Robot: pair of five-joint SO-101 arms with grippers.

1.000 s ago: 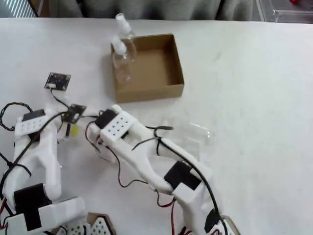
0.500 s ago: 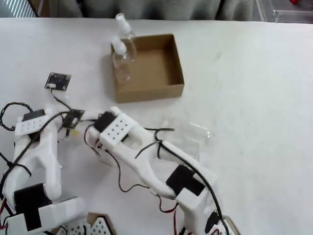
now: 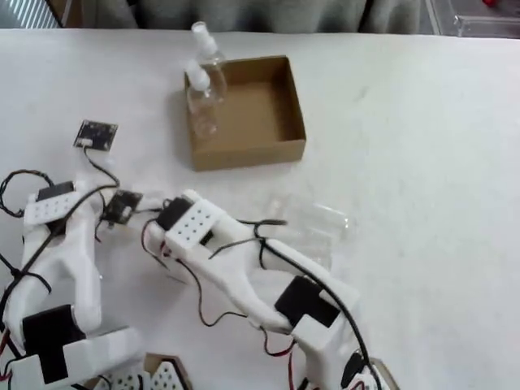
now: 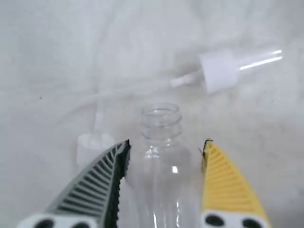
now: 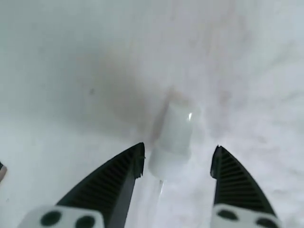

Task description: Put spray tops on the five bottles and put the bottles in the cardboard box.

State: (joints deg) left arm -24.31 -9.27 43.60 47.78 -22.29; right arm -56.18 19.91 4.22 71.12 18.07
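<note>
Capping step: left jaws clamped on open bottle [image 4: 164, 180], right jaws apart, straddling top [image 5: 174, 135]. Next I'd close, lift, seat it.

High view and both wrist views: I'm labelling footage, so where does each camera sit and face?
High view: fixed above, looking down on the table, cardboard box, left arm and right arm.
Left wrist view: on that wrist, facing a bottle between its fingers.
Right wrist view: on that wrist, facing a spray top between its open fingers.
Shared: the white table.
</note>
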